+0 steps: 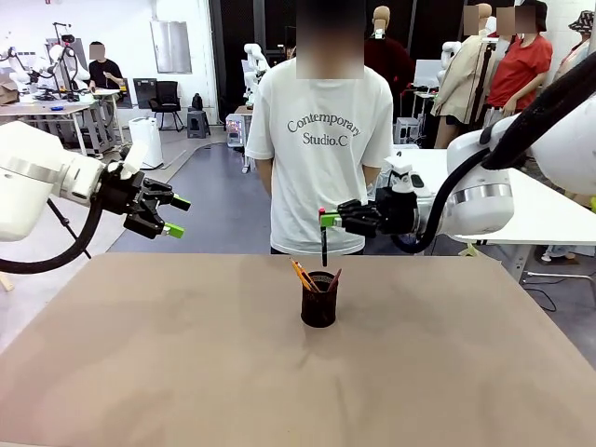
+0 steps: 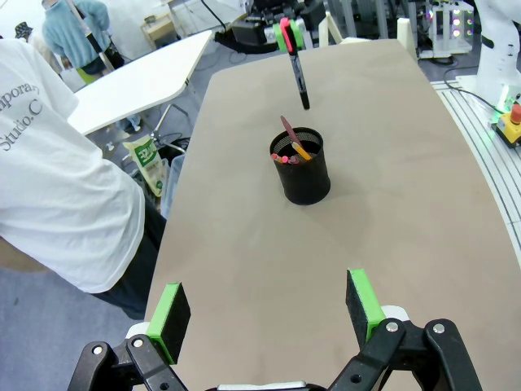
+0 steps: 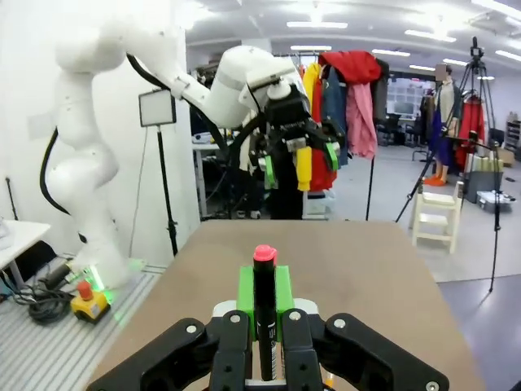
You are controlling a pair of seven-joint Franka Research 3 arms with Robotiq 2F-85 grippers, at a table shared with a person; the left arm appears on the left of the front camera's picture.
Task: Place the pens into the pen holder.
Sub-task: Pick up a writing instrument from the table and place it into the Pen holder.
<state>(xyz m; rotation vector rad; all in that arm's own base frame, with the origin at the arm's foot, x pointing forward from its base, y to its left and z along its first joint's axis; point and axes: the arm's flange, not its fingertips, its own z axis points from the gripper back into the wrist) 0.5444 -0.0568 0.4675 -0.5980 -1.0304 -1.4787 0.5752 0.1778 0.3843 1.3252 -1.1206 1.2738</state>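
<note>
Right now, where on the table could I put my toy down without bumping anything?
Nearly anywhere: the table is bare left, right and in front of the holder. The crowded spot is the middle by the far edge, where the right gripper hangs a black pen just above the holder and its pens. The left gripper hovers open off the far left corner.

The table (image 1: 140, 372) has a plain brown top. Behind the far edge of the table stands a person in a white T-shirt (image 1: 321, 140) with dark print on the chest. To the right of this person there is a white table (image 1: 549, 219), just behind the brown one. Far behind the person, to the left, a black chair (image 1: 168, 101) stands on the grey floor. In the left wrist view, a green and white bag (image 2: 146, 156) lies on the floor beside the brown table, near the white one.
</note>
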